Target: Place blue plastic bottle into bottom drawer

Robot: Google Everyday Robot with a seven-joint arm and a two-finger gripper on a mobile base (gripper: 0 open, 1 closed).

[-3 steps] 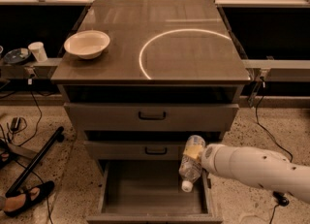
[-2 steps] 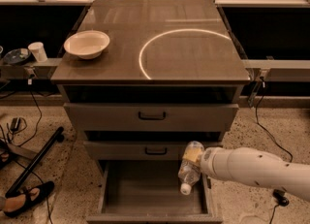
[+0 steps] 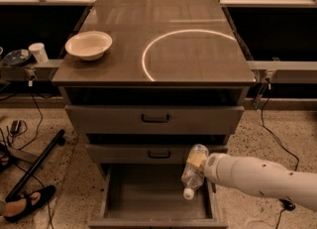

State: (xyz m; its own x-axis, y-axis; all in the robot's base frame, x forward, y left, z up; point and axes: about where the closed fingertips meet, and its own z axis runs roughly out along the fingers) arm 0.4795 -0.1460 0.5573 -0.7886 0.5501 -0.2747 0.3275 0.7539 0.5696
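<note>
End effector [image 3: 199, 162] grips the blue plastic bottle [image 3: 191, 177], which hangs tilted from it with the white cap lowest; the open bottom drawer [image 3: 148, 193] lies directly beneath and stretches to its left.

White arm [image 3: 262, 178] extends from lower right, gripper [image 3: 204, 166] low at centre clasping the blue plastic bottle [image 3: 191, 177].
</note>
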